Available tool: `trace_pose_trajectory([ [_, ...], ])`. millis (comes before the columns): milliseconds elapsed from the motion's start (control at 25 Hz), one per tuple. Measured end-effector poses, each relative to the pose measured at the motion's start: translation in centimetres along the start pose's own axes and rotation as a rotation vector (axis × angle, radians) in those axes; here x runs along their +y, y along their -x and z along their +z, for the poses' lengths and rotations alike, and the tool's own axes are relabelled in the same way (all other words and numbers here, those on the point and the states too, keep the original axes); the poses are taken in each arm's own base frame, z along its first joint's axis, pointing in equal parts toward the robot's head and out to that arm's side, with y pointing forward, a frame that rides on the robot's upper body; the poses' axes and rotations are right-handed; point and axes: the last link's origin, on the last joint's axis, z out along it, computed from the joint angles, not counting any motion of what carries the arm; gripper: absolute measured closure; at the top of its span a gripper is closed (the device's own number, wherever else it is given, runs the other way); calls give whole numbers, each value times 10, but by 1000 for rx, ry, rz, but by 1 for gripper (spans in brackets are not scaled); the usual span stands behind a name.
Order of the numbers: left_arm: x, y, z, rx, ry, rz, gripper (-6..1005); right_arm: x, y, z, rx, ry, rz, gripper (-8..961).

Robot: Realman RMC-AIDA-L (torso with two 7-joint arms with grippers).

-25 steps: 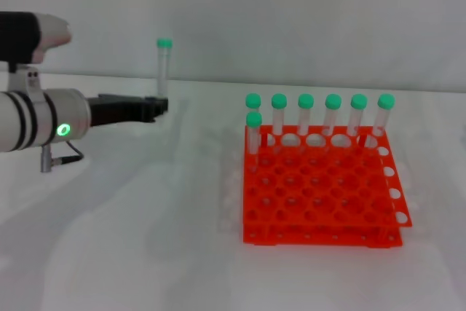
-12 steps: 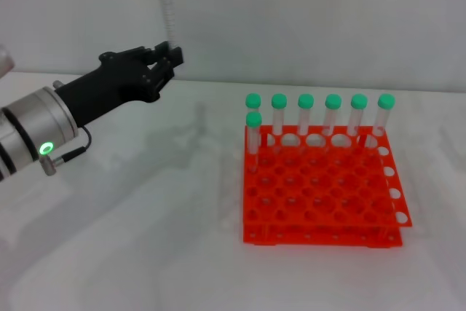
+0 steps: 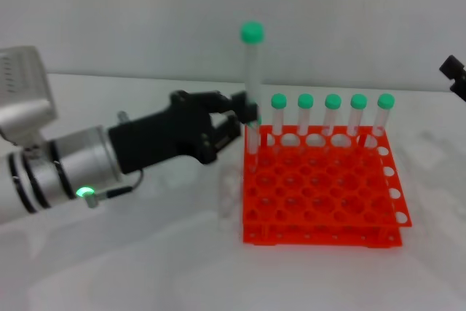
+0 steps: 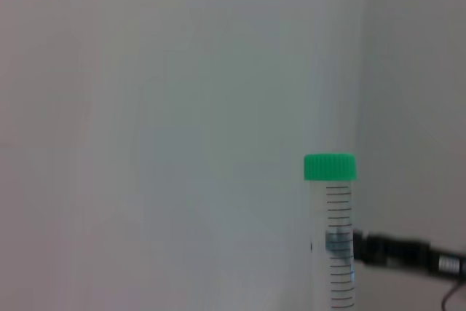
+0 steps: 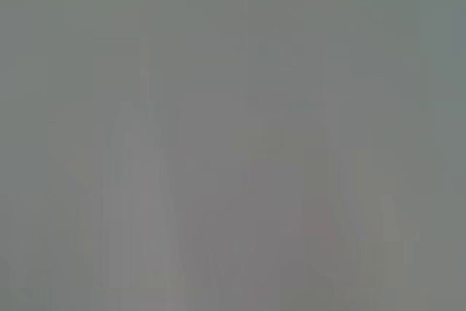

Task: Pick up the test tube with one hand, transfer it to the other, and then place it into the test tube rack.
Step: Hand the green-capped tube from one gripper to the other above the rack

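My left gripper [image 3: 242, 116] is shut on the lower part of a test tube [image 3: 253, 78] and holds it upright, green cap on top, at the back left corner of the orange-red test tube rack [image 3: 320, 235]. The tube also shows in the left wrist view [image 4: 333, 223], with a black part of the other arm [image 4: 408, 251] behind it. Several green-capped tubes [image 3: 333, 114] stand in the rack's back row. The tip of my right gripper [image 3: 454, 76] shows at the right edge, above and right of the rack. The right wrist view is a grey blur.
The white table [image 3: 145, 253] runs to a pale back wall. The left forearm with its green ring [image 3: 86, 193] lies across the table's left half.
My left gripper has carried the test tube from the far left to the right, up to the rack's back left corner. The right gripper has come into view at the right edge.
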Motion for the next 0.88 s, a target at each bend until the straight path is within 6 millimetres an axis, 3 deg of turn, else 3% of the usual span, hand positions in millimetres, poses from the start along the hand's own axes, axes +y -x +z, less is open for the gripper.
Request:
trace_pose_trajectory([
  [320,11,16,30,-29,72,74,816,12,26,-15,138,339,111,345],
  [520,17,19,40,-41,108,73,816,22,22,-12,156,400,81,347],
  [680,24,23,49,-56,136,76,816,42,7,5,198,480,68,349],
  [880,28,27,53,-63,151,71,816,51,-3,18,219,491,58,351],
])
